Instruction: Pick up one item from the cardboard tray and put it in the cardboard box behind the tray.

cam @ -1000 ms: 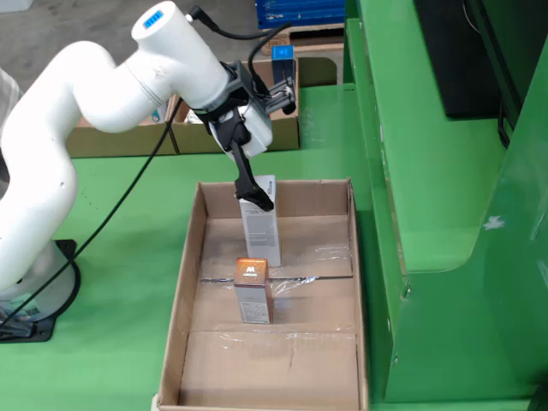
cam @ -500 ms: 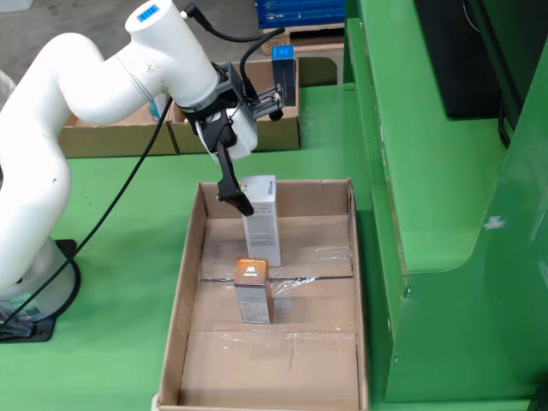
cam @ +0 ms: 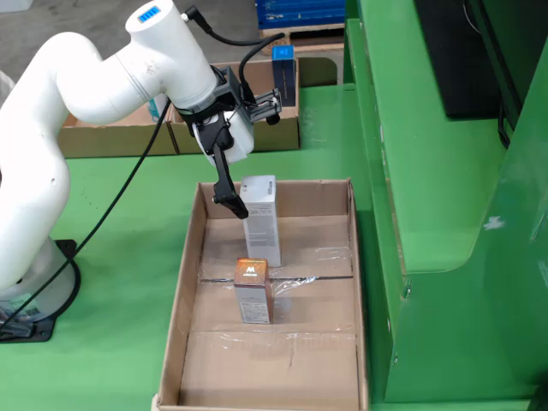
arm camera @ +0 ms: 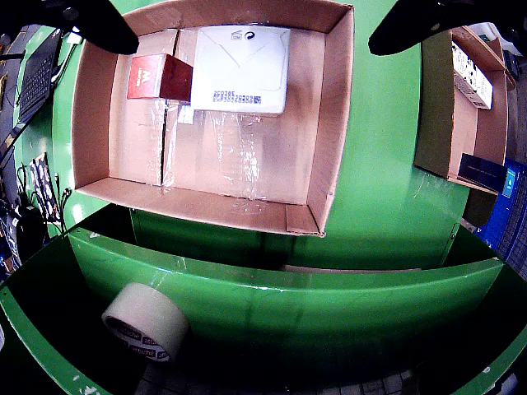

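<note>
The cardboard tray (cam: pixel 190 282) lies on the green floor and holds two items. A white carton (cam: pixel 260 221) stands upright at the tray's far end. A small red-topped box (cam: pixel 253 291) stands in the middle. In the gripper view the white carton (arm camera: pixel 240 70) and the red box (arm camera: pixel 159 78) sit at the top of the tray (arm camera: pixel 329 164). My gripper (cam: pixel 235 201) hangs just above the white carton with one finger at the carton's left side. Its two dark fingers (arm camera: pixel 99 25) sit wide apart in the gripper view, so the gripper (arm camera: pixel 254 41) is open and empty.
Behind the tray stand open cardboard boxes (cam: pixel 278 133), one with a dark blue item (cam: pixel 284 73); it also shows in the gripper view (arm camera: pixel 469 123). A tape roll (arm camera: pixel 146 321) lies on green framework. A green cabinet (cam: pixel 428 171) runs along the tray's right.
</note>
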